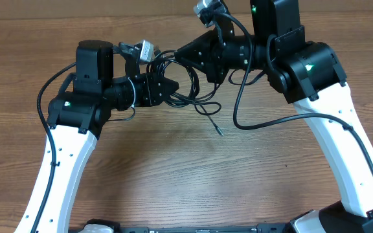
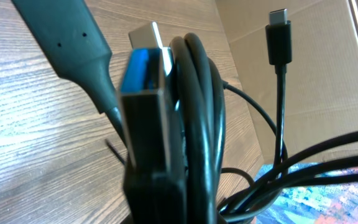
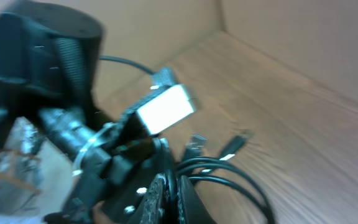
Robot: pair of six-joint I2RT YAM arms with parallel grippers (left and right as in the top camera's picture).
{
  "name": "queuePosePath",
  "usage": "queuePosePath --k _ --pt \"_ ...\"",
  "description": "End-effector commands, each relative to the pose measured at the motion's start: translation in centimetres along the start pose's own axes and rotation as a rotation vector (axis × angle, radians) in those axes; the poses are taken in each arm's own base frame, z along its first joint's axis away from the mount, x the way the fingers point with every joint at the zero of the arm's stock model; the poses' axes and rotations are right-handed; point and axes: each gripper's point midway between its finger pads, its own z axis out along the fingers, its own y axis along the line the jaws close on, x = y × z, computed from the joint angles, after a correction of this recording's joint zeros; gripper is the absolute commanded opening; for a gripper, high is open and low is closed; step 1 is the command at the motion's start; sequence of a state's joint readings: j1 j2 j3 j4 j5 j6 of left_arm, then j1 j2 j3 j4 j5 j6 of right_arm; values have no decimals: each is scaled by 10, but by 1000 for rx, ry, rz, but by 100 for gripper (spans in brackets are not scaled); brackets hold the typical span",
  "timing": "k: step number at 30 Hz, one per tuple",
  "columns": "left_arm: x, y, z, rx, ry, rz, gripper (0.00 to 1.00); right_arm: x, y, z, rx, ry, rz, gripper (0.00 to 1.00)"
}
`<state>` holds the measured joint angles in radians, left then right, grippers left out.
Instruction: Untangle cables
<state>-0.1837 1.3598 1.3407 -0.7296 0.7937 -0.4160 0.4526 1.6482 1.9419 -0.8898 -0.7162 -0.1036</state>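
Pinching the cables [image 2: 197, 124] in my right claw [image 3: 170, 182], closed almost fully; they bunch upper centre in the overhead view, running down-left to my left claw [image 1: 169, 86], whose grip they hide: cannot tell.

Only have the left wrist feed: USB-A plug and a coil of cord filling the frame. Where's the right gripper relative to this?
Observer: Overhead shows the right gripper just across the cables from the left gripper. Both are at the tangle.
Operator: Any loose end outside the knot?
Observer: Yes. One thin tail runs out toward the near side, and its plug end hangs above the bare table, apart from both grippers.
Operator: Are the right jaws closed on a cord?
Observer: Cannot tell. The right wrist view is blurred, but it shows cable loops lying close in front of that gripper.
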Motion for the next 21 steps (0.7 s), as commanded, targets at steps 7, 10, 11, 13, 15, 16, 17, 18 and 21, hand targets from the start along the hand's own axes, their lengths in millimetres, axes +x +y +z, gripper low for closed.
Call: queuePosePath --k 7,10,11,13,15,16,17,18,21 --pt "8 -11 1 59 41 3 4 -1 -36 -24 306 15 -1 4" --pt "9 -13 1 67 44 2 4 9 -44 -28 361 50 19 4" --pt "9 -13 1 67 45 2 4 10 -44 -28 360 53 21 4" --pt "9 -13 1 67 45 2 4 10 -44 -28 360 57 23 38" --pt "11 -12 1 65 50 -4 4 10 -44 -28 360 56 23 63" --pt "12 -11 1 62 54 -10 4 10 -44 -28 359 56 23 68" --pt "13 -11 1 58 57 -11 4 10 -43 -28 357 56 23 72" --pt "13 -9 1 52 59 -15 5 10 -42 -27 347 56 23 74" --pt "14 -1 1 7 53 -27 5 10 -34 -24 296 57 17 75"
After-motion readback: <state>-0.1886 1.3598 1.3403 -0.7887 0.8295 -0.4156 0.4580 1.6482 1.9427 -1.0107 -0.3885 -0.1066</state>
